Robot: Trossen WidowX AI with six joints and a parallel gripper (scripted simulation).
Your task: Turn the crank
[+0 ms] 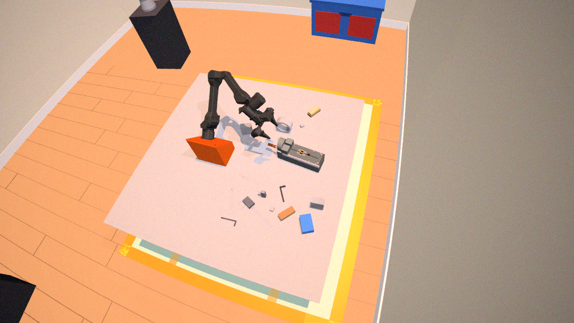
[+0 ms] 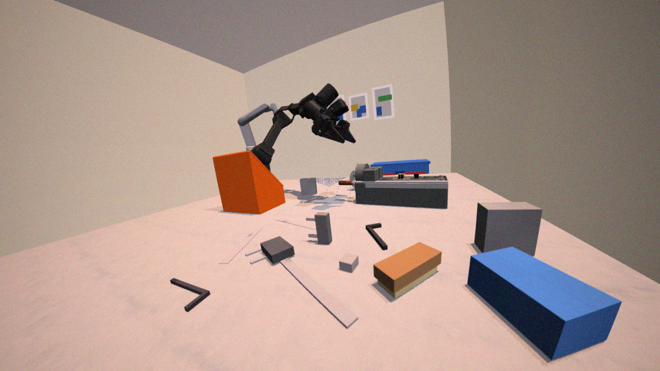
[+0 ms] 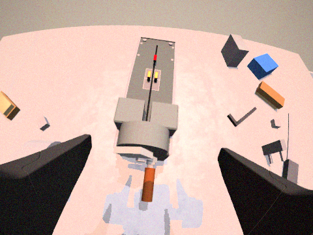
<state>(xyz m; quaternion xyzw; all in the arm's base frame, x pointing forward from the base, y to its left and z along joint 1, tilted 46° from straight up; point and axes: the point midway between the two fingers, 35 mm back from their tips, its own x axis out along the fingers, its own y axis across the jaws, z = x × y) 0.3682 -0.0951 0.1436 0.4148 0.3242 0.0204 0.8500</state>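
Observation:
The grey machine [image 1: 298, 161] [image 2: 401, 195] [image 3: 167, 65] stands on the table with its crank end towards the arm. Its orange-brown crank handle [image 1: 271, 145] [image 2: 345, 183] [image 3: 148, 185] sticks out from the crank arm, low at the near end. The red pointer [image 1: 308, 154] [image 3: 155, 57] sits in the slot, beyond the two brass zero marks, of which the left mark [image 3: 149, 74] and the right mark [image 3: 156, 76] flank the slot nearer the crank. My gripper [image 1: 273, 132] [image 2: 349, 141] [image 3: 157, 148] is open and empty. It hangs above the handle, which shows between the spread fingers in the wrist view.
A blue block [image 1: 306, 223] [image 2: 535, 290] [image 3: 263, 66], an orange block [image 1: 286, 213] [image 2: 408, 266] and a grey block [image 1: 317, 203] [image 2: 512, 230] lie to one side. A tan block [image 1: 314, 111] [image 3: 8, 106] and a grey ring-shaped part [image 1: 284, 124] lie on the other.

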